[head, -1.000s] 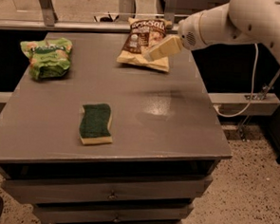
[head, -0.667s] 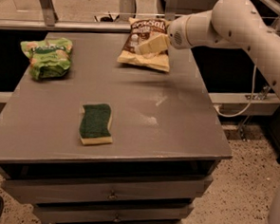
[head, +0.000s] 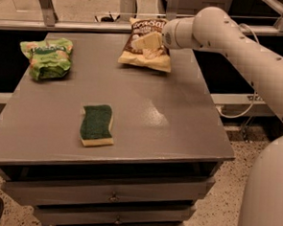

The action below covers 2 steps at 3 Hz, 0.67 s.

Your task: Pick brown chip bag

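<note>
The brown chip bag (head: 144,52) lies at the far right of the grey table (head: 146,110), dark brown on top with white lettering and a pale yellow-tan bottom edge. My gripper (head: 149,40) comes in from the right on the white arm (head: 241,49) and sits right over the middle of the bag, covering part of its printed face. I cannot tell whether it touches the bag.
A green chip bag (head: 46,56) lies at the far left of the table. A green-and-yellow sponge (head: 96,125) lies near the front middle. Drawers (head: 112,197) run below the table's front edge. A metal rail (head: 89,28) runs behind the table.
My gripper has moved left from the bag's right edge to over its middle. The bag, the sponge and the green bag have not moved.
</note>
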Each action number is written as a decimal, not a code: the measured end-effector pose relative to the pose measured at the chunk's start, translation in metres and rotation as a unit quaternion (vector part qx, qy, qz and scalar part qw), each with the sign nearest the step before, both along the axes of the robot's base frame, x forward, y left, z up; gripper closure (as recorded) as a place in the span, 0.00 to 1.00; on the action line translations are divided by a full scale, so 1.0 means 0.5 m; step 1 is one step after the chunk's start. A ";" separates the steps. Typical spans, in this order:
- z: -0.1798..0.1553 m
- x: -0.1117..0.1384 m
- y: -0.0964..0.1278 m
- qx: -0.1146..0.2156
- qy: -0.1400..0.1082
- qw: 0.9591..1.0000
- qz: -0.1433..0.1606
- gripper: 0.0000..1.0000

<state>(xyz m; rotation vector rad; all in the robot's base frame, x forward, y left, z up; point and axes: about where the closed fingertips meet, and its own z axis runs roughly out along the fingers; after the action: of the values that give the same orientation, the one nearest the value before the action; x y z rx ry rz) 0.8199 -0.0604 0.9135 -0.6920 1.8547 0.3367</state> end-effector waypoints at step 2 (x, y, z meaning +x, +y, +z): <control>-0.067 0.059 -0.021 0.010 0.026 0.999 -0.038 0.17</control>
<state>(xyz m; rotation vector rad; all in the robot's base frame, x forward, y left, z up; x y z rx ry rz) 0.8492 -0.0710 0.8802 -0.6032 1.9179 0.3267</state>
